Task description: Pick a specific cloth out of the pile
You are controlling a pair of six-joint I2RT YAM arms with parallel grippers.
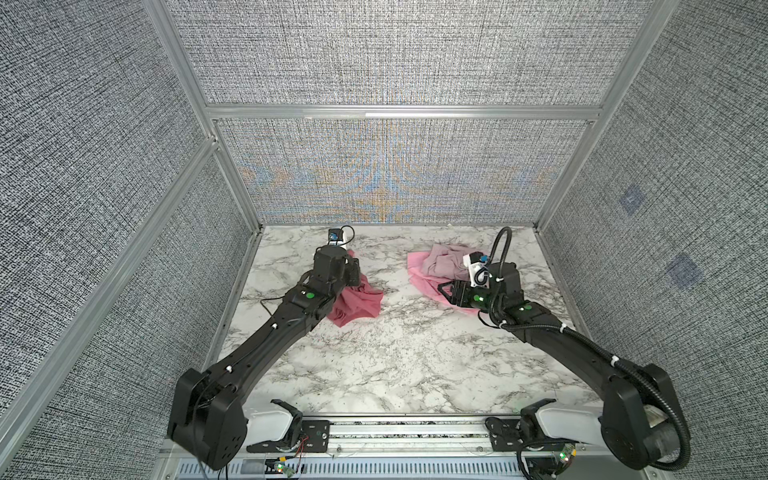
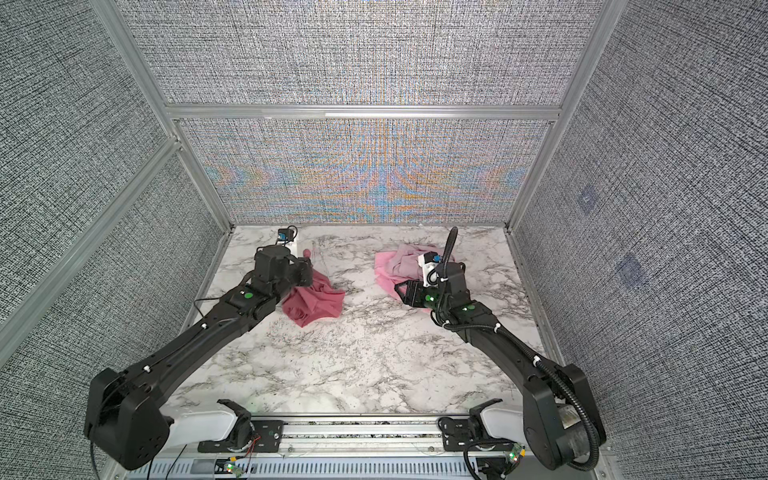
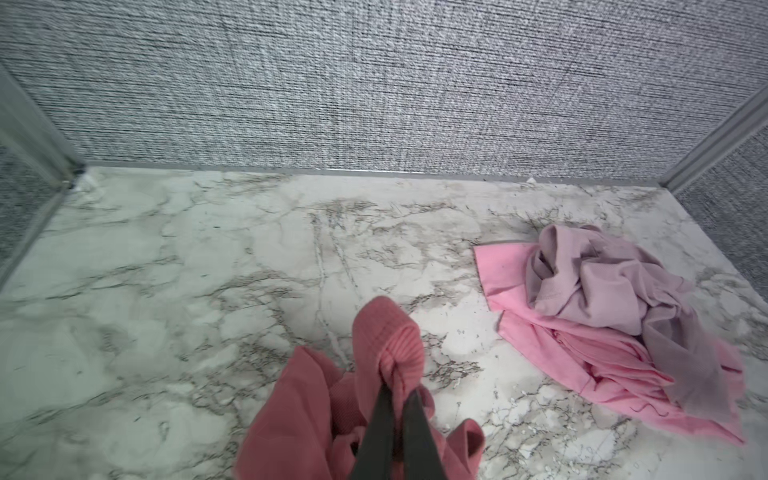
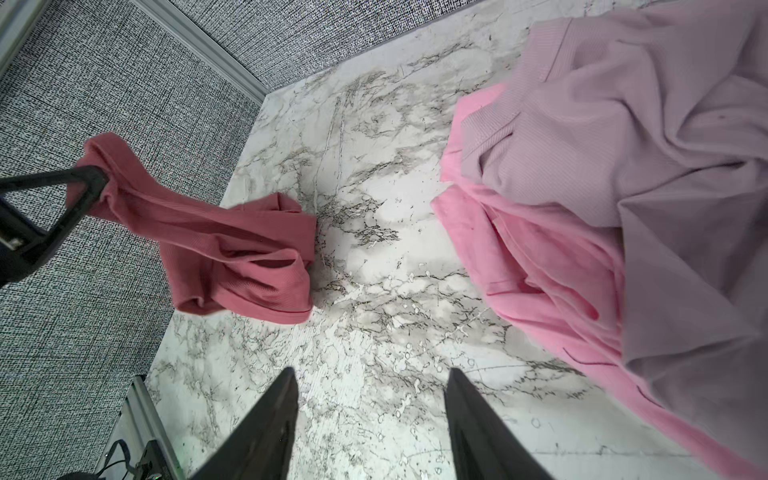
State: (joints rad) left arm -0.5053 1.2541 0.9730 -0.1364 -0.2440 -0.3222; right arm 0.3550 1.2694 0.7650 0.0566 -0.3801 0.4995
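L end effector (image 3: 398, 386) clamps the cloth (image 1: 359, 307), left-centre in both top views. R end effector (image 4: 371, 376) open by the pile (image 1: 449, 259).

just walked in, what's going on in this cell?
The left gripper is shut on a bunched end of the dusty rose-red cloth, holding it raised while the rest rests on the marble tabletop. It lies apart from the pile, where the pale greyish-mauve cloth sits crumpled on the bright pink cloth. The right gripper hovers open beside that pile, holding nothing.

Likely a robotics lab cell: grey fabric panels (image 1: 395, 54), aluminium framing (image 1: 399, 111), marble-patterned tabletop (image 1: 395, 353), robot arms (image 1: 270, 332).
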